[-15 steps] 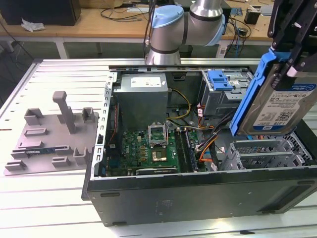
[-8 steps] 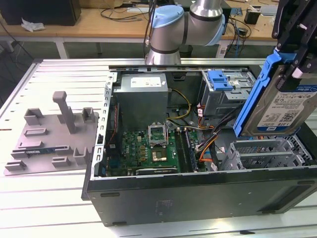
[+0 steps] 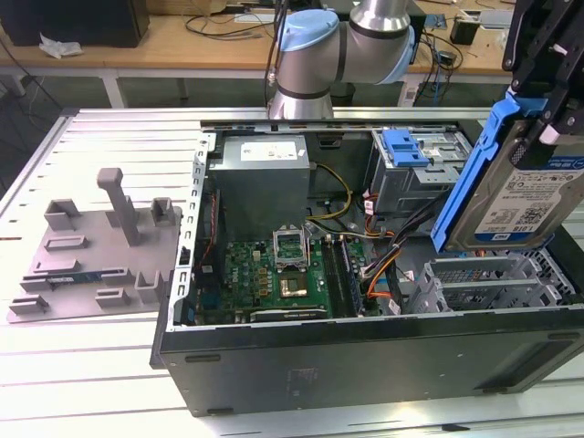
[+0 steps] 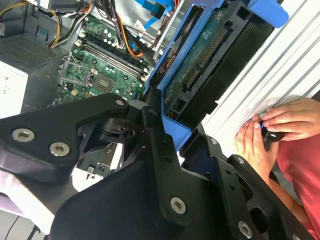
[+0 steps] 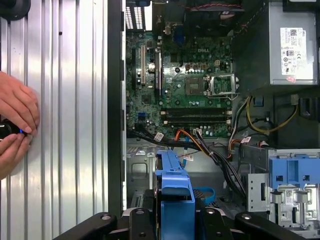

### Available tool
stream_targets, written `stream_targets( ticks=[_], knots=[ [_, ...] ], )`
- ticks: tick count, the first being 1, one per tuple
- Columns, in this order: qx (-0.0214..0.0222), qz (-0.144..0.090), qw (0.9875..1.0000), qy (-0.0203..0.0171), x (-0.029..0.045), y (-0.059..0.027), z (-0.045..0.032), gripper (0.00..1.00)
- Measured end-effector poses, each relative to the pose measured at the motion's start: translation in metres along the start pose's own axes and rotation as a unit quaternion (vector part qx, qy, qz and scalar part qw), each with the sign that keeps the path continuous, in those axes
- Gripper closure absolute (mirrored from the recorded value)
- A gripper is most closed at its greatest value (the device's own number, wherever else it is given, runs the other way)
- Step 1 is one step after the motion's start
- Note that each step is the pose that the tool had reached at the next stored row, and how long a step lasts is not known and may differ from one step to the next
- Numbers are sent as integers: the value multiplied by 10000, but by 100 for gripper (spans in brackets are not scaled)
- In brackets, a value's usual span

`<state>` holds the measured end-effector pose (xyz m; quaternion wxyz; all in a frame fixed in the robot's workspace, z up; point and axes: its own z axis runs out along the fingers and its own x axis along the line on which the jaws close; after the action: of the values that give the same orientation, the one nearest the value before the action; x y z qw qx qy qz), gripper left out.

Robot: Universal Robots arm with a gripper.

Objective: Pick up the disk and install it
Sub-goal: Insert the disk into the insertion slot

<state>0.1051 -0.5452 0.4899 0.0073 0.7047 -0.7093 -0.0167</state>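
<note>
Open computer case [image 3: 365, 365] lies nearest, its drive cage [image 3: 411, 178] toward the exterior view's right, the disk [image 3: 525, 196] hanging tilted above the case, the hand [image 4: 172, 125] clamped on its blue carrier, which I judge needs levelling and squaring to the cage, clear of cables [image 3: 388, 246].

The exterior view looks down across the computer case [image 3: 365, 365] from its long side, fairly near; the first wrist view faces straight down on the motherboard [image 5: 190, 85]; the second wrist view slants across it, closer; all share it and the disk [image 3: 520, 196].
</note>
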Motion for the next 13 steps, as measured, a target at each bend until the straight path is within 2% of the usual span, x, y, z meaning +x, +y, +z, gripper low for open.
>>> stream_targets(
  ticks=[4, 7, 13],
  knots=[
    [0, -58, 10000, 1, -1, -89, 0, 63],
    [-4, -327, 9995, 11, -2, -96, 15, 63],
    [-4, -331, 9995, 11, -3, -96, 20, 63]
  ],
)
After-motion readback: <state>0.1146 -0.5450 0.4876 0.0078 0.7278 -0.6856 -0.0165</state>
